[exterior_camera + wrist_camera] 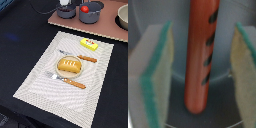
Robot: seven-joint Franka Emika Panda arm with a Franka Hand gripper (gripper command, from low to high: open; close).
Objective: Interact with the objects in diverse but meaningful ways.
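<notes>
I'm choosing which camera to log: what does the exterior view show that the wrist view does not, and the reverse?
Exterior view only: the striped placemat, the golden scored bread loaf on a tan plate, orange-handled cutlery, a yellow block, and a red tomato in one dark grey pot.

Wrist view only: a reddish-brown scored sausage between green-edged sponge pads, touching neither.

Both, apparently: the gripper and the other grey pot beneath it.
</notes>
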